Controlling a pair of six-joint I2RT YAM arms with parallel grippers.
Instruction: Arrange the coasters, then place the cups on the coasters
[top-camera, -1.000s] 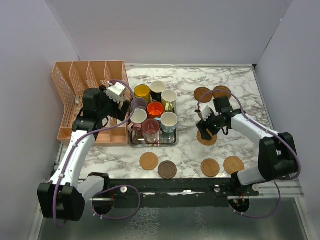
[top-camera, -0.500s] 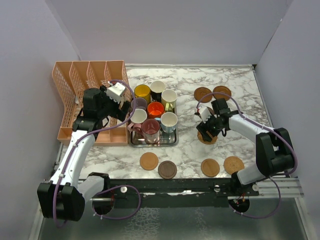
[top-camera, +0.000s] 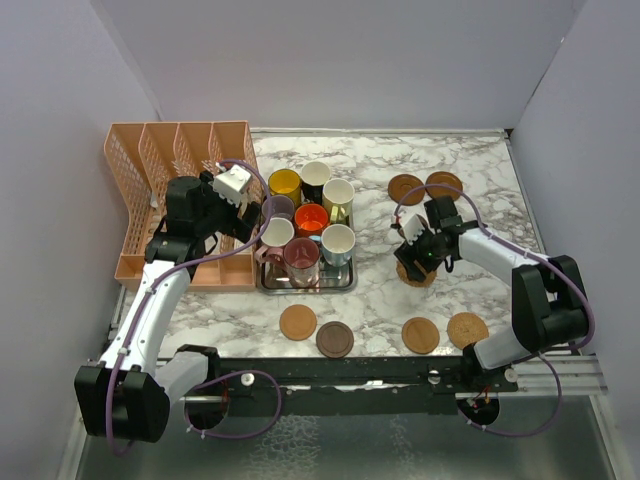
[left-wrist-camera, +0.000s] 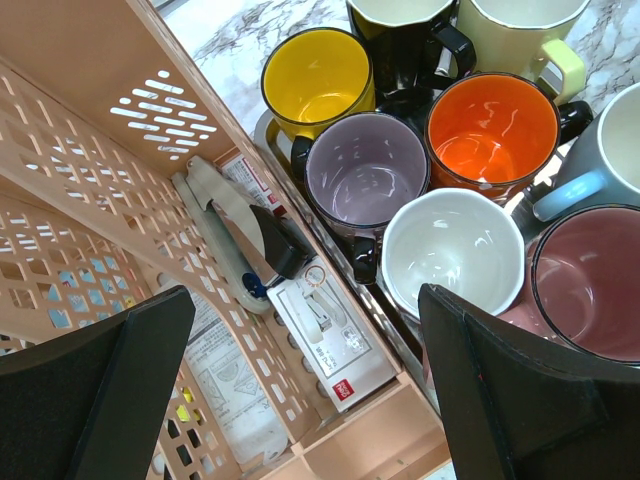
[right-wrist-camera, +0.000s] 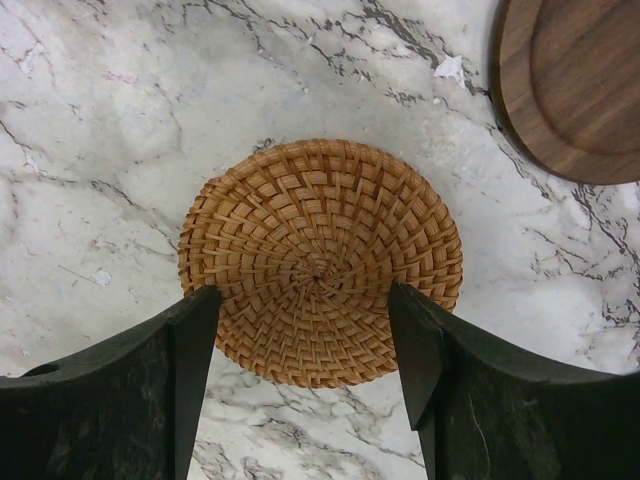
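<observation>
**Left of frame:** peach perforated plastic file rack (top-camera: 170, 150) with stationery inside. The left pincer (left-wrist-camera: 305, 330) hangs over the seam between rack and tray. Its jaws are spread to the full and hold nothing.

**Centre:** rectangular steel tray (top-camera: 305, 288) carries all eight small handled cups (top-camera: 311, 218), packed rim to rim. None sits on a coaster.

**Lower centre:** tan round wooden coaster (top-camera: 298, 322) and dark brown round coaster (top-camera: 334, 340) lie side by side near the front edge of the white marble counter (top-camera: 370, 300).

**Right of centre:** right pincer (right-wrist-camera: 305, 300) is low over a woven rattan coaster (right-wrist-camera: 320, 250), which lies flat on the counter.
- Jaws are part-way apart and narrower than the disc, with the tips overlapping its near rim. The coaster is clasped between them.
- Contact with the weave: yes.
- A dark wood coaster (right-wrist-camera: 570, 90) lies just beside it, upper right of the wrist view.

**Lower right:** two tan coasters (top-camera: 420, 335). **Upper right:** two brown coasters (top-camera: 405, 188), close together.

**Judgement:** the coaster stage is in progress. The discs are scattered in pairs with no regular layout, and eight can be counted from above. The cup stage has not begun, so all eight cups are left to move.
</observation>
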